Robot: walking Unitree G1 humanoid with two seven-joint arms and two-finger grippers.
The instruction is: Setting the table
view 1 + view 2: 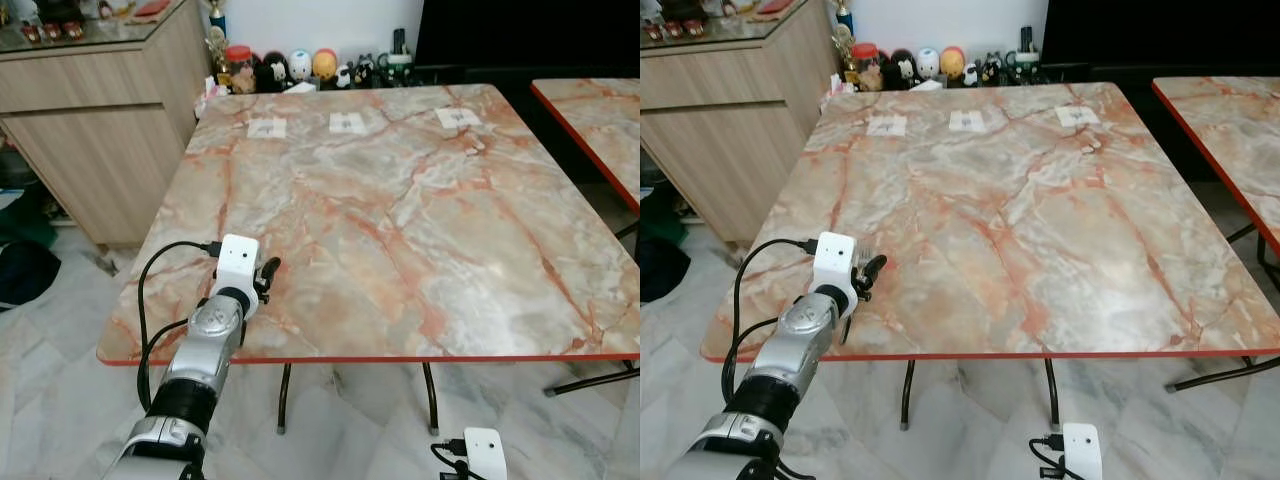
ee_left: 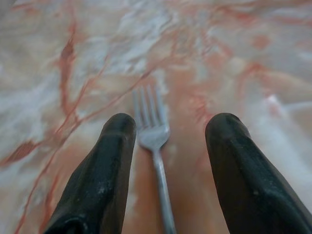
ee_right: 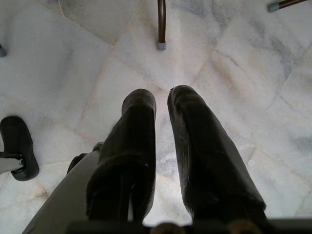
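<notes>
A silver fork (image 2: 152,129) lies on the marble table (image 1: 420,220) near its front left corner, tines pointing away from me. My left gripper (image 2: 170,126) hangs low over it, open, one black finger (image 2: 114,151) on each side of the fork's neck and neither touching it. From the head, the left gripper (image 1: 267,273) sits just inside the table's front left edge. The right gripper (image 3: 163,97) hangs below the table's front edge over the floor tiles, fingers together and holding nothing; its white wrist camera (image 1: 485,452) shows at the bottom.
Three white paper slips (image 1: 346,123) lie along the table's far edge. A second marble table (image 1: 600,120) stands to the right, a wooden cabinet (image 1: 90,120) to the left, and small toys (image 1: 300,68) line the back wall. Table legs (image 3: 161,24) stand near my right arm.
</notes>
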